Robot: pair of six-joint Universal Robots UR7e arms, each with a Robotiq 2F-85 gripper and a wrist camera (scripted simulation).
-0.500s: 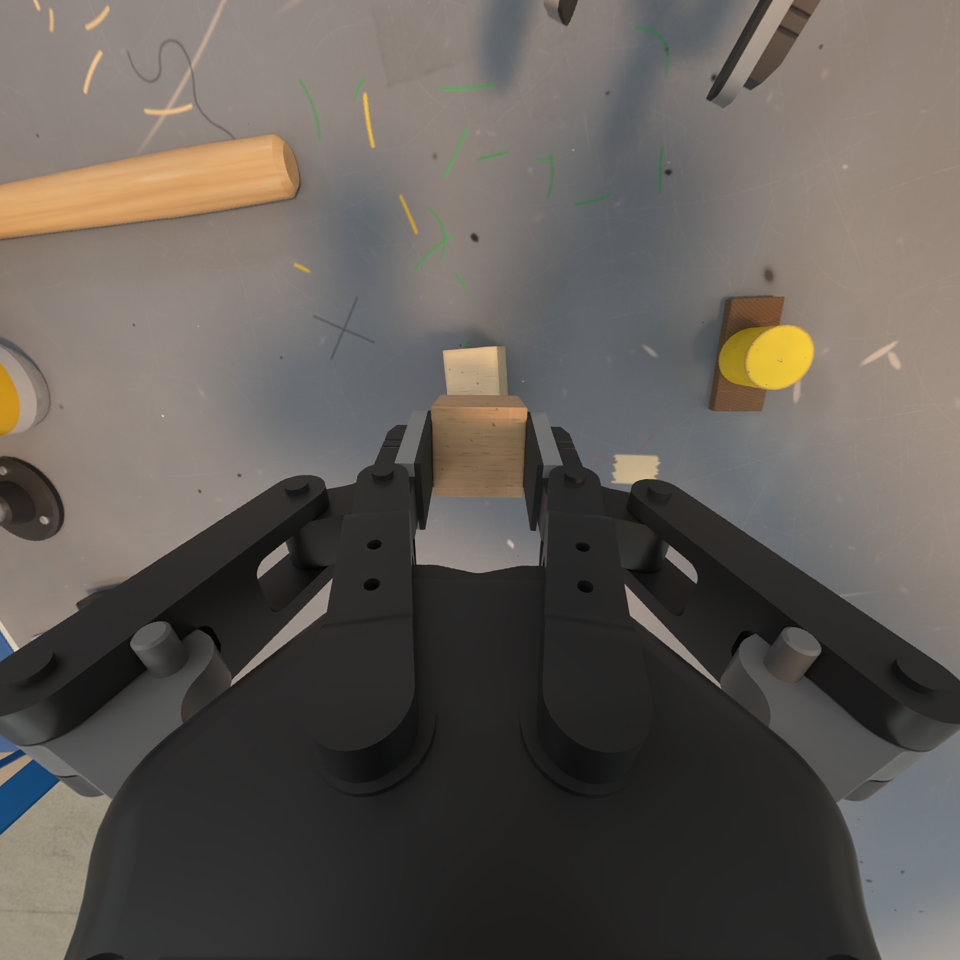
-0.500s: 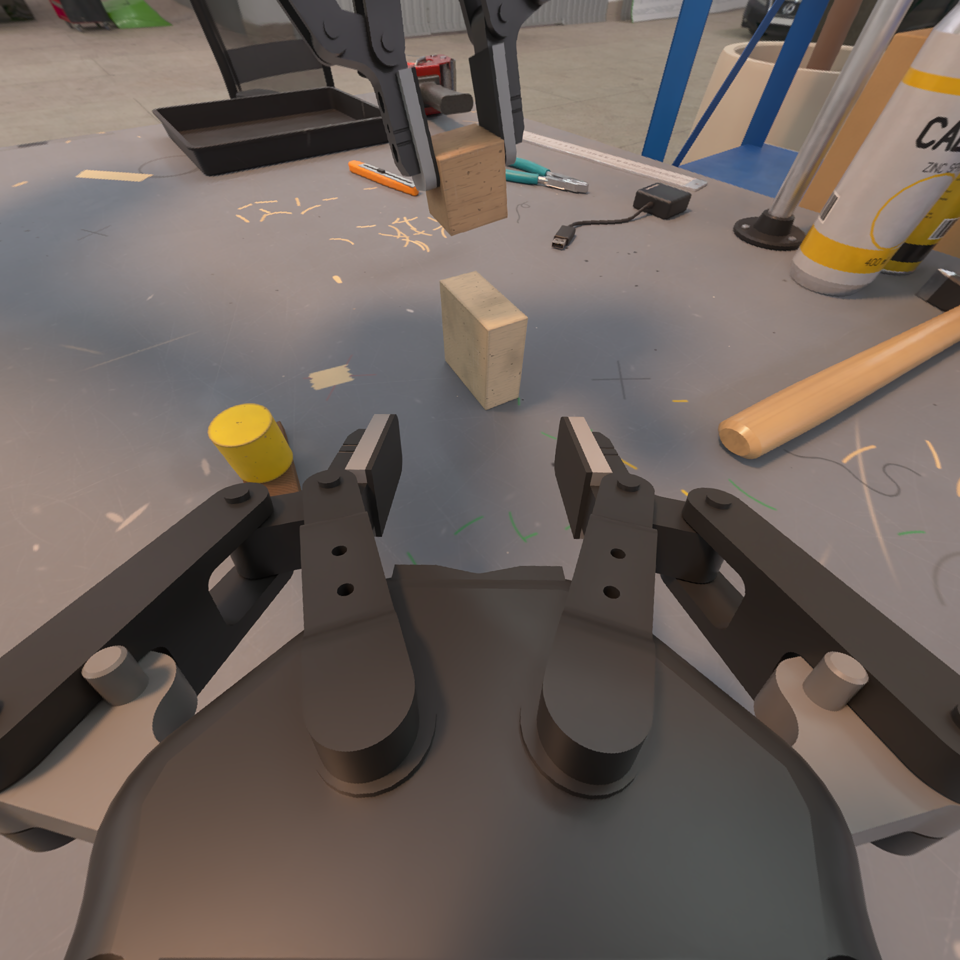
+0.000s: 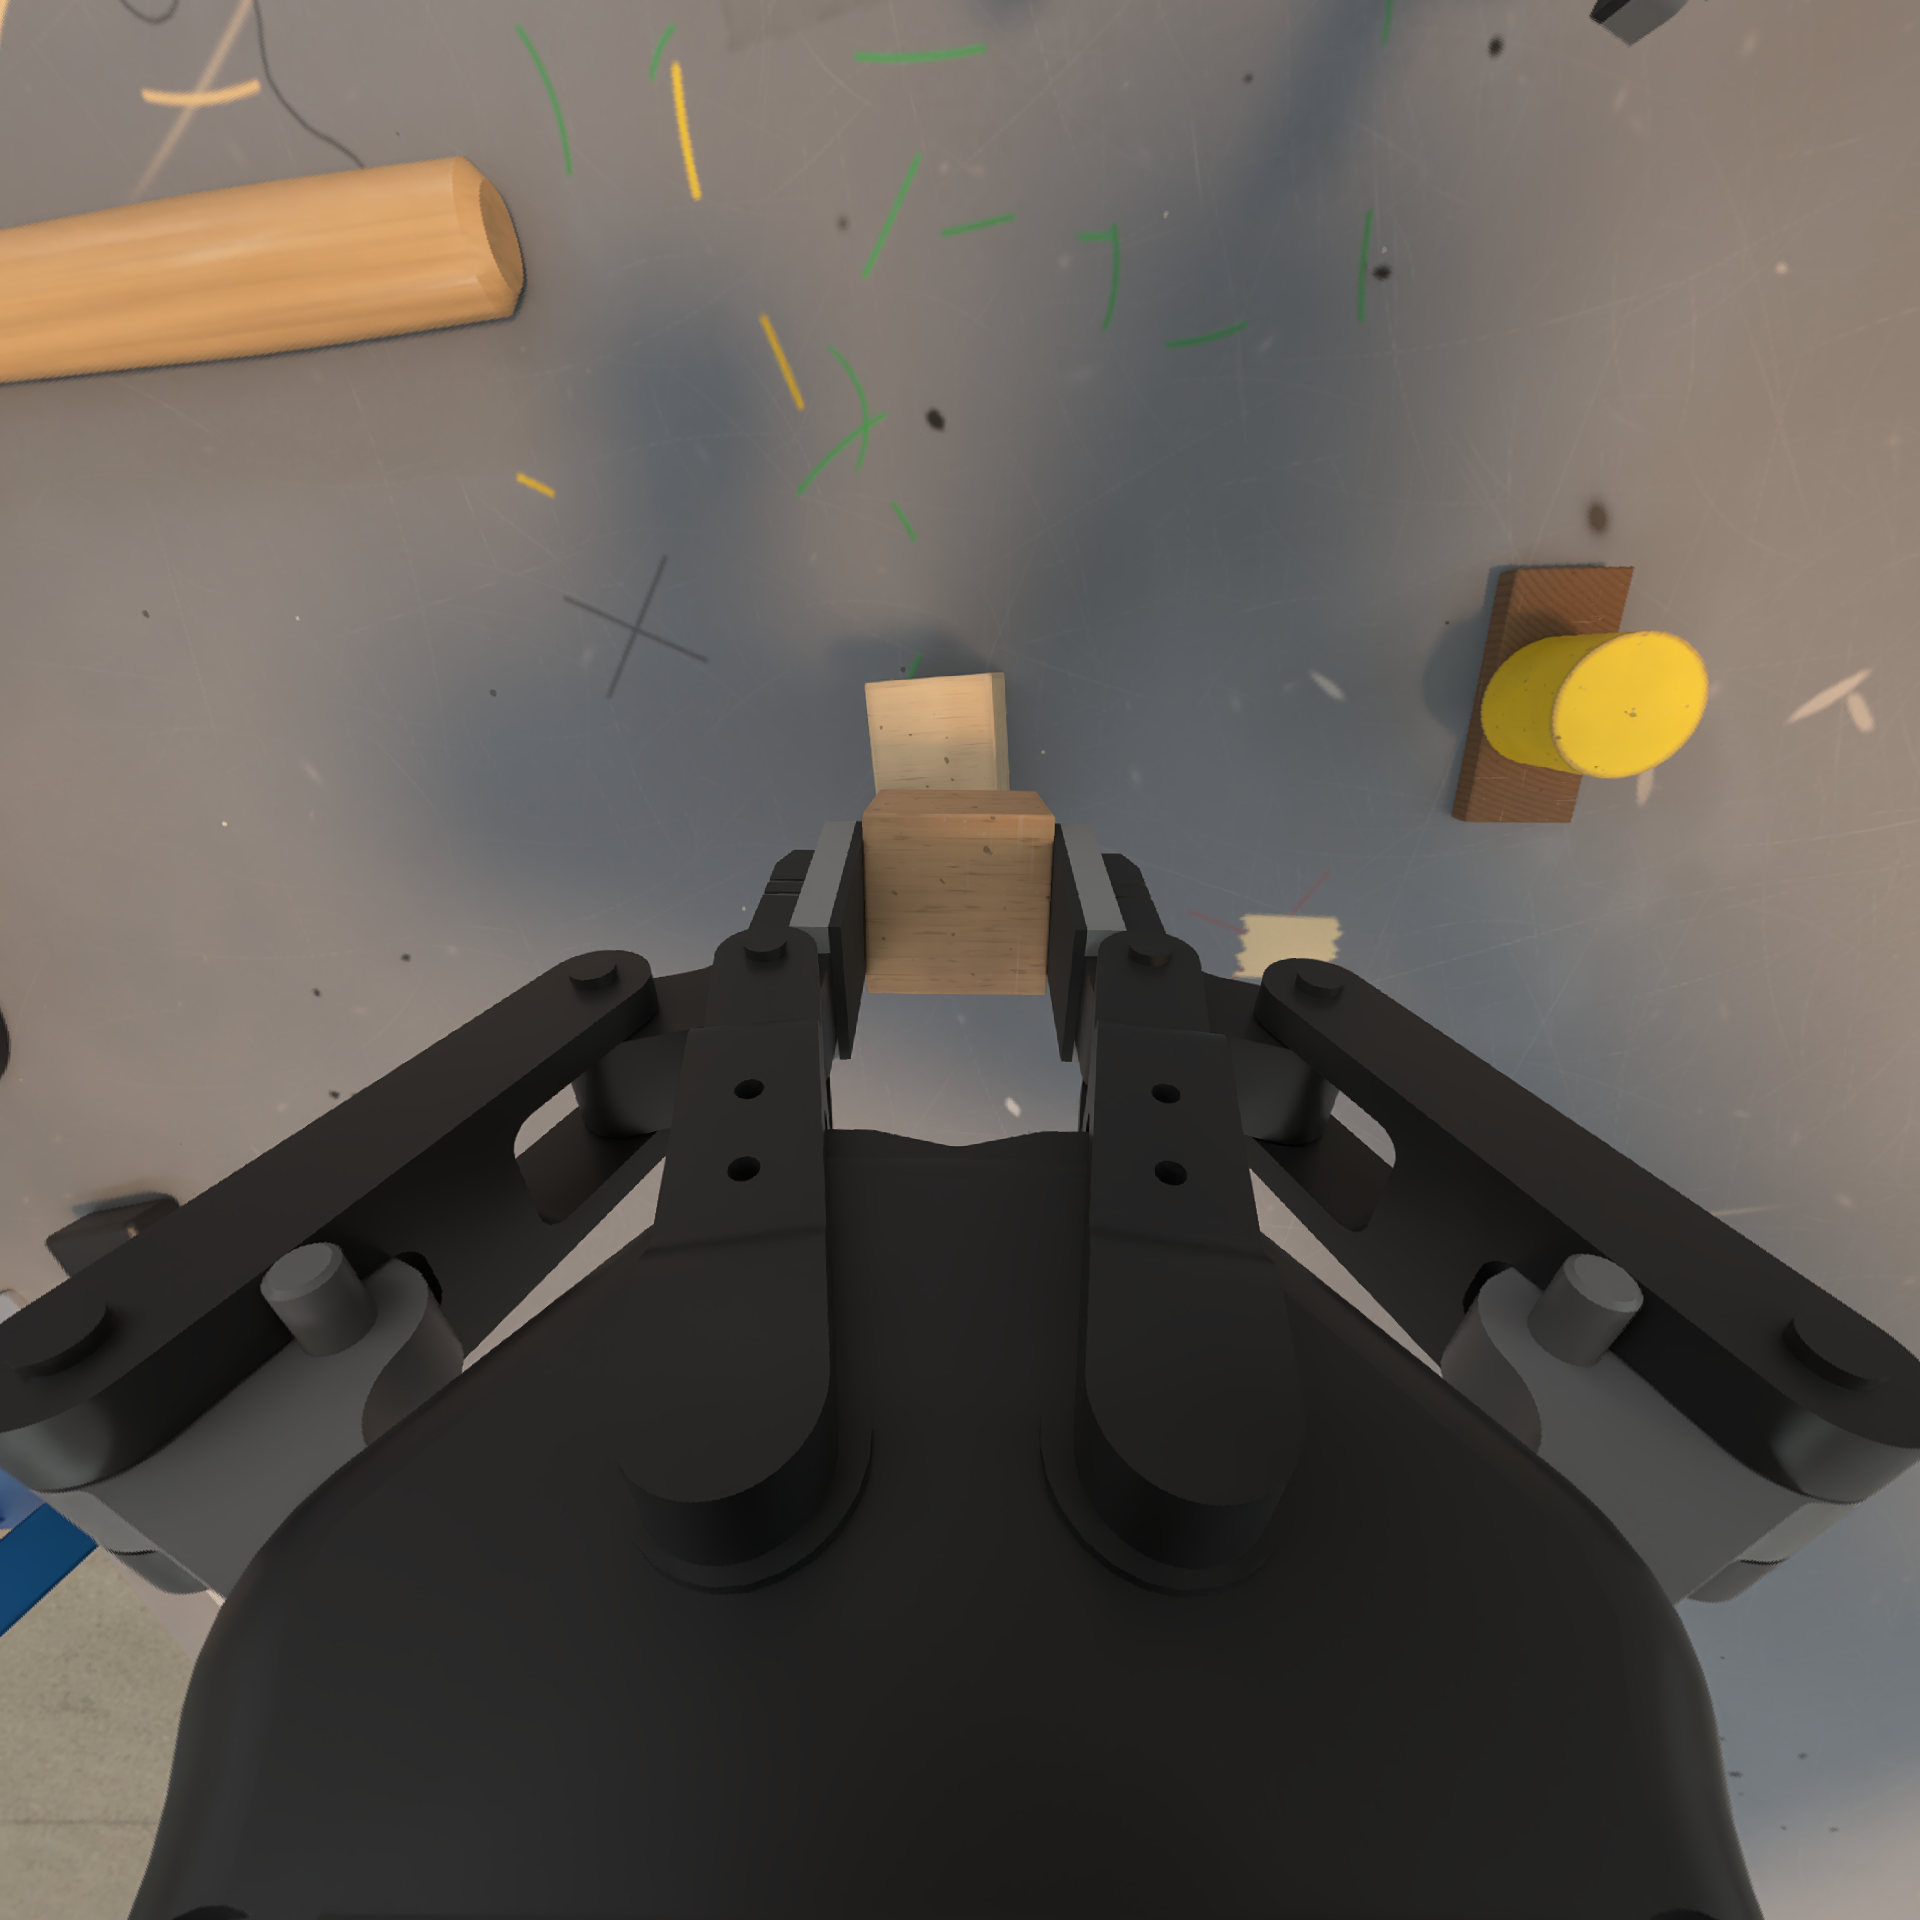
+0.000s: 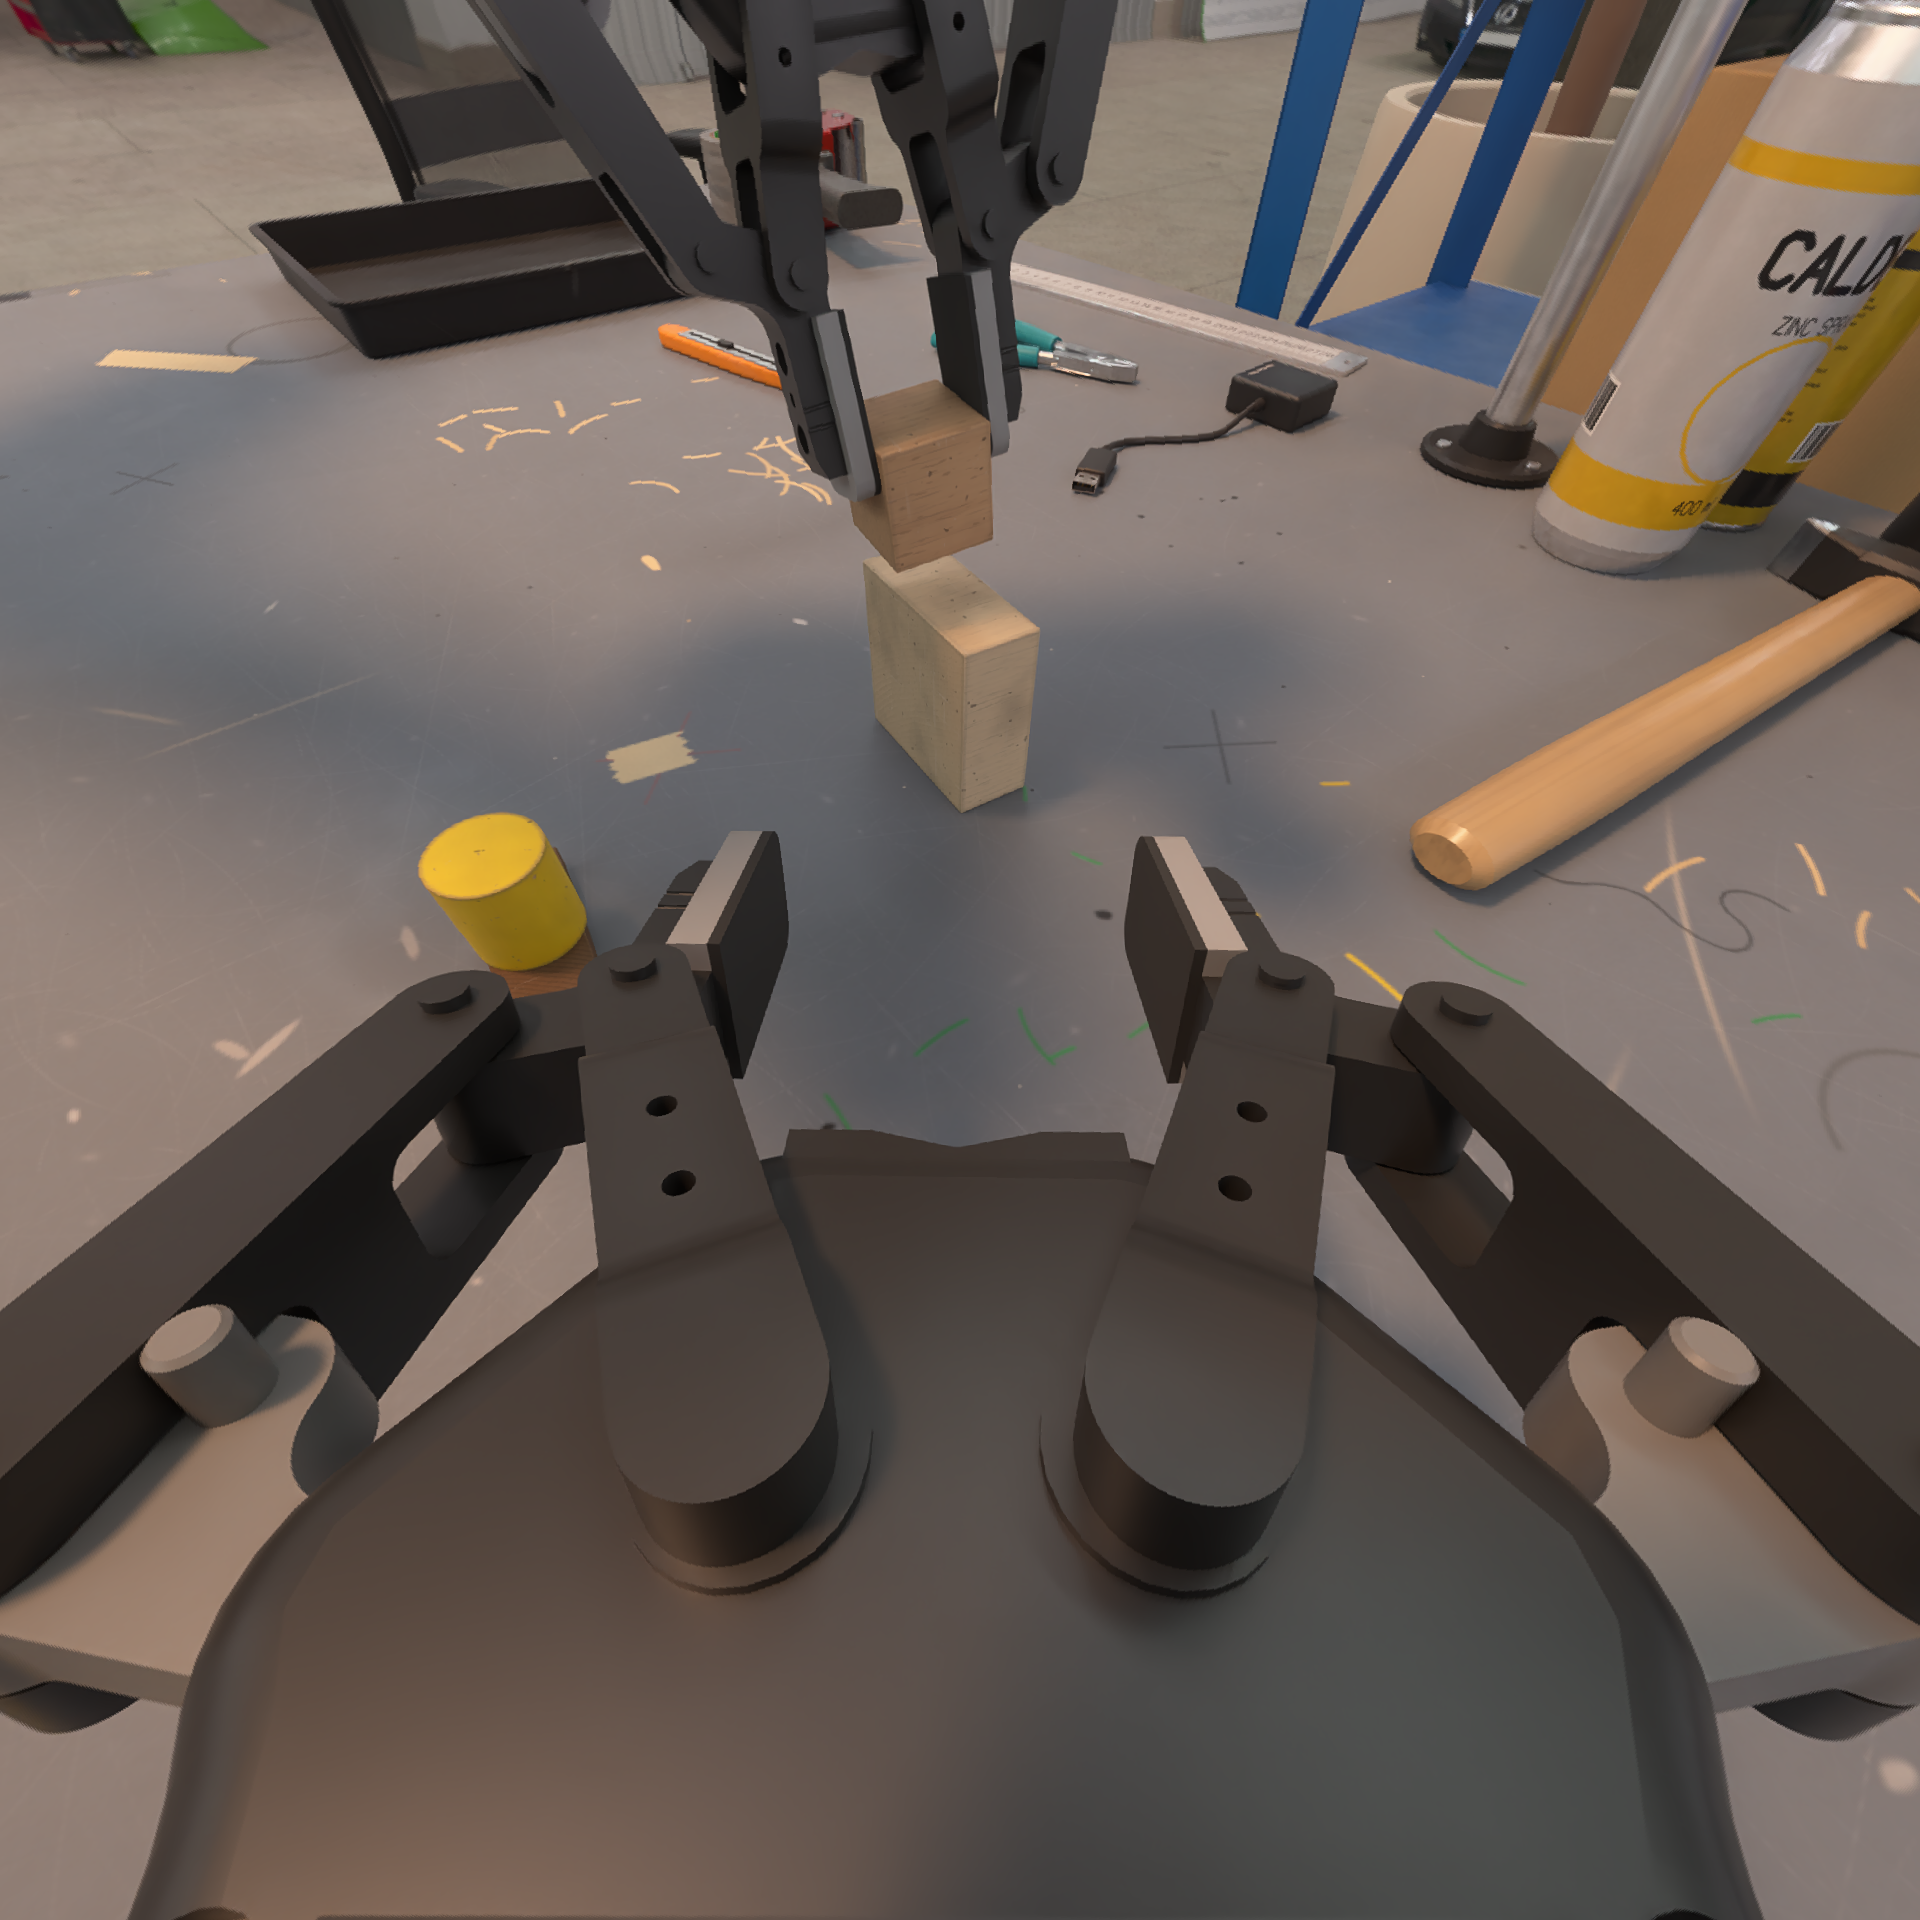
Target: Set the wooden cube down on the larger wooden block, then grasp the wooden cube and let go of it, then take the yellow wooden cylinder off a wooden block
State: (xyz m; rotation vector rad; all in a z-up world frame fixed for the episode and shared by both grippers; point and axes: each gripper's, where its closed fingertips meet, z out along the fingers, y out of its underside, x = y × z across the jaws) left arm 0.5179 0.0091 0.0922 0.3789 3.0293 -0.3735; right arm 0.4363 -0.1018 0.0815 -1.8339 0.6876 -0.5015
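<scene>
Half a second brought the left tool (image 4: 920,431) down: clamped on the wooden cube (image 4: 928,480), it hung just above the larger wooden block (image 4: 951,686) at upper centre, apparently not yet touching. Placement looked imminent. Cube: tan, slightly tilted, overhanging the pale block's narrow top. Right tool (image 4: 954,940) sat apart, empty. Yellow wooden cylinder (image 3: 1595,704) stayed on its brown block (image 3: 1538,694), right edge, on the desk (image 3: 364,831).

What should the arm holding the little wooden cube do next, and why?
Probably lower a touch more, then open. The left gripper grips the wooden cube just above the larger wooden block, with only a thin gap showing in the right wrist view, so it seems not quite resting yet.
</scene>
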